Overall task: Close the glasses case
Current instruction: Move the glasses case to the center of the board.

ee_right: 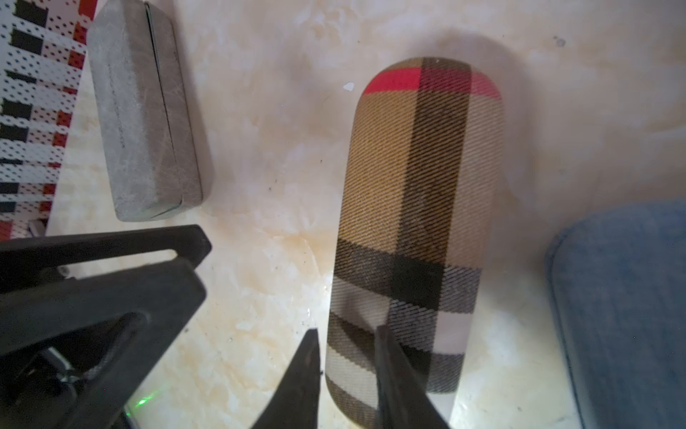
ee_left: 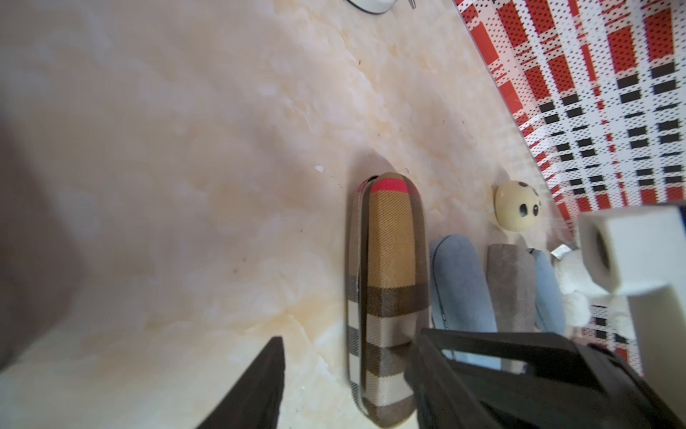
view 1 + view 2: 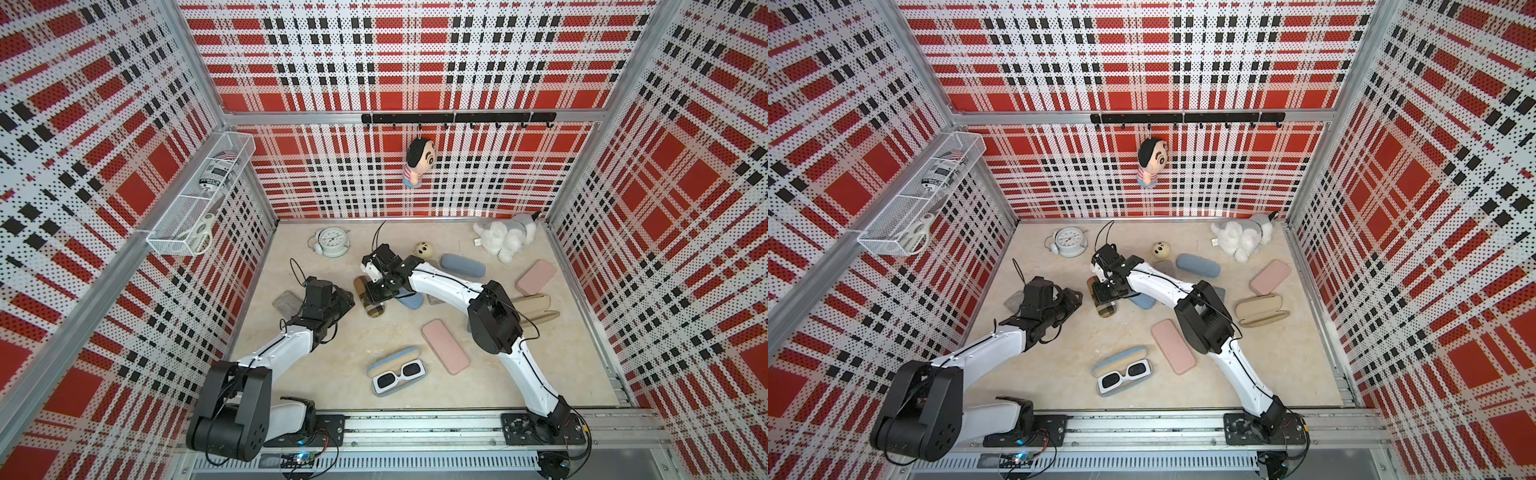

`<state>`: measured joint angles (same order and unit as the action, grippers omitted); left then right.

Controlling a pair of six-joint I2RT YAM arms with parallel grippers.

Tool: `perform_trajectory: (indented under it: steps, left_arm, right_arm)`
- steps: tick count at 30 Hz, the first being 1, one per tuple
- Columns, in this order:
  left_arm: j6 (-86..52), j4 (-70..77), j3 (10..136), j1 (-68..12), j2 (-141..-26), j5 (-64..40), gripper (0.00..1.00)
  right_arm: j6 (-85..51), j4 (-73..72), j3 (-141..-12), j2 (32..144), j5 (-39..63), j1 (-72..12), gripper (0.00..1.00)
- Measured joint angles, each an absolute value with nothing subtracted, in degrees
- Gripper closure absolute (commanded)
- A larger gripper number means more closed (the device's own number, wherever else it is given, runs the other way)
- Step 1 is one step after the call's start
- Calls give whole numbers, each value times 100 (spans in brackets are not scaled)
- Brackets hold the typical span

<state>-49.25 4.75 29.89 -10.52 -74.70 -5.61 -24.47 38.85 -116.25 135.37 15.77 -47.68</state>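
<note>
Nearest the front rail, an open blue case is laid on the marble tabletop, with white sunglasses seated in its lower half. Just behind it, a shut pink case is set at a slant.

Toward the middle of the table the plaid glasses case is found lying flat. Its lid is down, so that only a thin seam is seen along one long side in the left wrist view. The right gripper is held over the end away from the red stripe. Its fingers are parted a little and the case's edge shows between them; whether the fabric is touched cannot be told. The left gripper is placed just beside the case on the robot's left, jaws apart and empty, clear of the fabric in the right wrist view.

A blue case is seen just beside the plaid one, and a grey case is partly hidden by the left wrist. Farther right, an open beige case and a second pink case are laid.

Along the back, an alarm clock, a cream ball, another blue case and a white plush are ranged. A doll is hung from the hook rail.
</note>
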Motion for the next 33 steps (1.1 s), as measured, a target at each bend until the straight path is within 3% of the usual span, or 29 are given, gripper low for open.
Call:
perform_trajectory:
  steps: [6, 20, 23, 33]
  left_arm:
    - [-4960, 1055, 2971, -1317, -8062, -770, 10]
    - [-4976, 2034, 2991, -1623, -8892, -786, 9]
    - [-4980, 2255, 3035, -1623, -9065, -766, 16]
    - [-5111, 2930, 3256, -1623, -9688, -819, 55]
  right_arm:
    - [-2521, 3785, -11039, 13124, 1302, -4742, 55]
    - [-2539, 3809, -10803, 12866, 1002, -4558, 54]
    - [-2541, 3830, -10803, 12866, 978, -4556, 54]
    - [-2576, 3951, -10783, 12855, 906, -4532, 55]
